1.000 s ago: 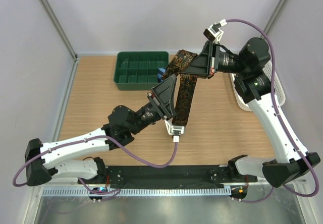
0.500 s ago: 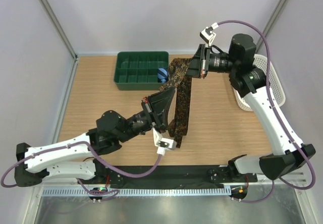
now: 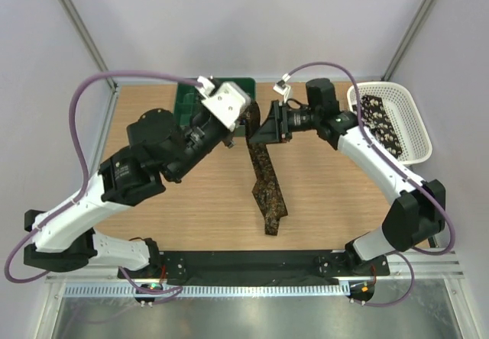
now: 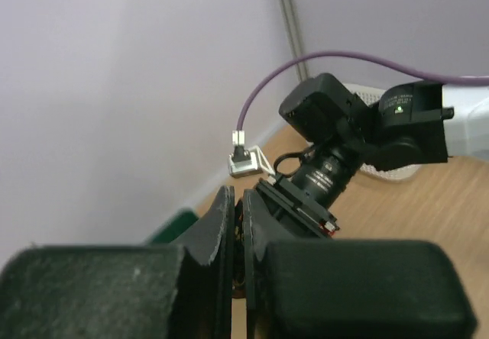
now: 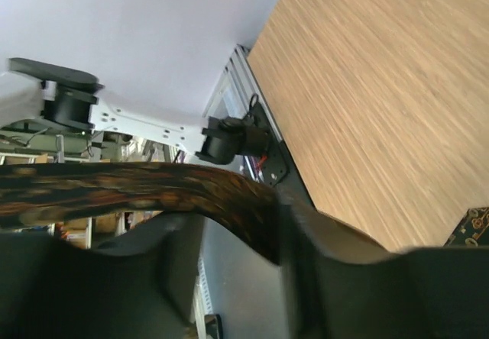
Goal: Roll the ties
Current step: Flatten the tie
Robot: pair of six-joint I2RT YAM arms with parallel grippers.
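Wood tabletop [image 3: 336, 194] between pale walls [image 3: 229, 26] bears a brown tie [image 3: 267, 194]; left hand [image 4: 239, 209] clenched, right hand [image 3: 258, 129] released.

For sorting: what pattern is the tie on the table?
Tie: dark brown, tan-orange speckles; top view.

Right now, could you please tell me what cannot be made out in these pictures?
Green compartment tray: top view, the left arm covers most of it, contents unseen.
Dark brown speckled fabric necktie: top view, upper end hidden behind the left gripper; right wrist view, blurred.
Left gripper: left wrist view, whether its shut fingers pinch anything is too dark to tell.
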